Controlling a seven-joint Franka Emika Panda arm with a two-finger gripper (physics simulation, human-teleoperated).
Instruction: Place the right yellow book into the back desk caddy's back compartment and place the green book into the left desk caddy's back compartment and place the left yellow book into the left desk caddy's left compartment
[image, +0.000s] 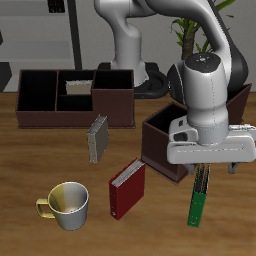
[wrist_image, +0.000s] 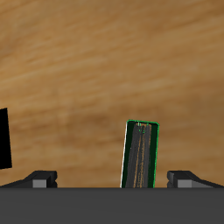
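Observation:
The green book (image: 199, 196) (wrist_image: 141, 156) stands upright on the table in front of the left desk caddy (image: 158, 130). My gripper (image: 212, 168) (wrist_image: 112, 179) hangs open right above it. The book's upper end sits in the gap, close to one finger (wrist_image: 179, 178) and clear of the other. The left yellow book (image: 97, 138) stands upright before the back desk caddy (image: 40, 110). The right yellow book (image: 78, 88) shows pale page edges inside one of that caddy's compartments. My arm hides part of the left desk caddy.
A red book (image: 127, 190) stands tilted near the middle of the table. A yellow-and-white mug (image: 66, 205) sits close to the front edge. Bare wood (wrist_image: 105, 70) fills the wrist view around the green book.

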